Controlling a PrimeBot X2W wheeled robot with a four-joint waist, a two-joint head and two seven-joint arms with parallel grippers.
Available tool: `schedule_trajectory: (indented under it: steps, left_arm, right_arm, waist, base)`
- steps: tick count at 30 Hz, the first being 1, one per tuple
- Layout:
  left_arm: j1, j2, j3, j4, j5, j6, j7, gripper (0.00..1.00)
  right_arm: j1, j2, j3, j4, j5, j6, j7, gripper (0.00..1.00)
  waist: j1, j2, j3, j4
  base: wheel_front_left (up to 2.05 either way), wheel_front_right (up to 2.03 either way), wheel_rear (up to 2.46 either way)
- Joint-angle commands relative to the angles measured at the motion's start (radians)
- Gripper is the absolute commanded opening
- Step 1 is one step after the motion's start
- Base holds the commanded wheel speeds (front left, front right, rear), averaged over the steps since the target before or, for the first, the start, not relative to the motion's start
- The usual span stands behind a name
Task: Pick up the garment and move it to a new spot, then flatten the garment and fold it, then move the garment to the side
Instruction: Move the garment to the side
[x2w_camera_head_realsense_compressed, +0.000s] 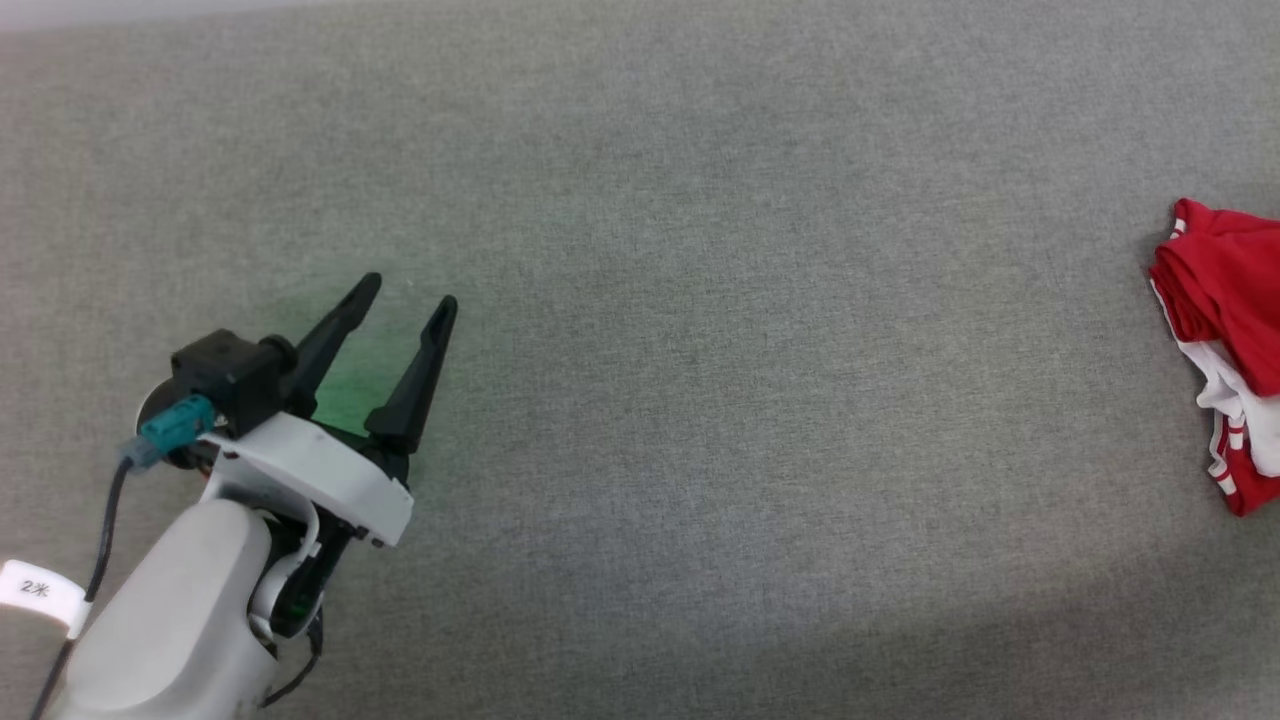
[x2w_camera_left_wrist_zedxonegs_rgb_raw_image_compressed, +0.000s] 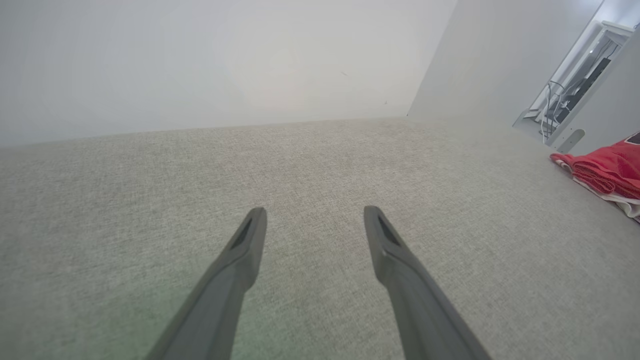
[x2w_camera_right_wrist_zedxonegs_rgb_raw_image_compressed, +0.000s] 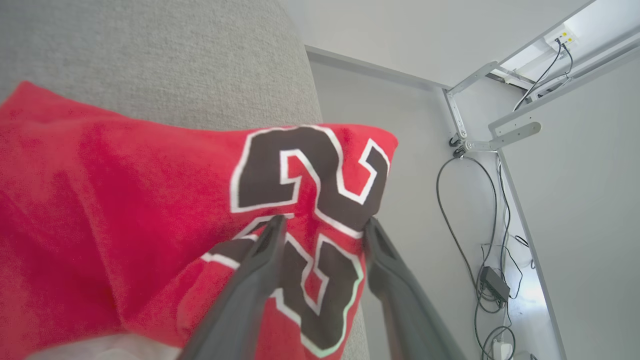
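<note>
The garment (x2w_camera_right_wrist_zedxonegs_rgb_raw_image_compressed: 150, 200), bunched red cloth with a black, white-outlined 23 facing up, lies directly under the right gripper (x2w_camera_right_wrist_zedxonegs_rgb_raw_image_compressed: 325, 225). Its fingers stand parted over the number and visibly pinch nothing. The garment sits at the edge of the grey table (x2w_camera_head_realsense_compressed: 700, 300), well to the right of the left gripper (x2w_camera_head_realsense_compressed: 408, 295), which is spread wide and empty.

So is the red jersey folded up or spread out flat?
Folded. The garment lies as a compact bundle at the head view's right edge, red layers stacked over white, not spread.
</note>
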Motion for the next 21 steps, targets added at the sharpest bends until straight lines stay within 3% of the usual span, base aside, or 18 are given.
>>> schedule_trajectory:
  steps: [1,10,21]
  left_arm:
    - [-0.005,0.003,0.002,0.004,-0.009,-0.005,-0.006,1.0]
    - [0.033,0.009,0.016,0.028,-0.028,-0.003,-0.026,1.0]
    - [0.147,0.013,0.086,0.049,-0.058,0.025,-0.046,1.0]
  right_arm:
    - [-0.02,0.008,-0.007,0.008,-0.007,-0.002,-0.014,1.0]
    - [-0.061,0.044,0.027,0.045,-0.016,-0.002,-0.072,1.0]
    - [-0.021,0.124,0.11,-0.017,0.039,-0.002,-0.22,1.0]
  waist:
    - [0.0,-0.0001,-0.004,0.002]
    - [0.0,-0.0001,-0.068,0.017]
    - [0.0,-0.0001,-0.197,0.068]
  base:
    - [0.0,0.0,0.0]
    - [0.0,0.0,0.0]
    - [0.0,0.0,0.0]
